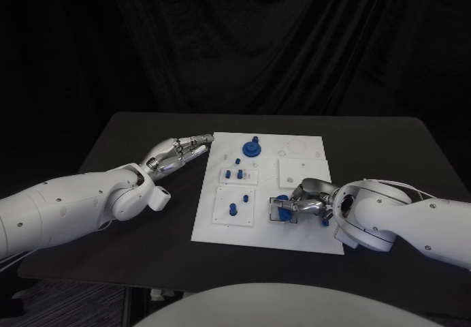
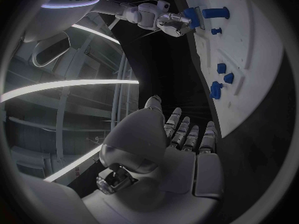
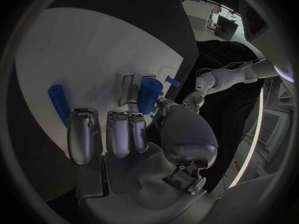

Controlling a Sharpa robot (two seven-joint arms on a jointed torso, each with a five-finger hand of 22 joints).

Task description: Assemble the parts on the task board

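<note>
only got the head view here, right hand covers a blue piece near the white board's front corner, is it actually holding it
Observer: Yes. The right wrist view shows the right hand pinching a short blue cylindrical part between thumb and a finger, over the white task board.
Operator: anything else by that hand
Observer: A second blue rod-shaped part lies on the board beside the other fingers.
Operator: left palm empty?
Observer: The left wrist view shows the left hand with straight fingers, holding nothing, beside the board's edge.
</note>
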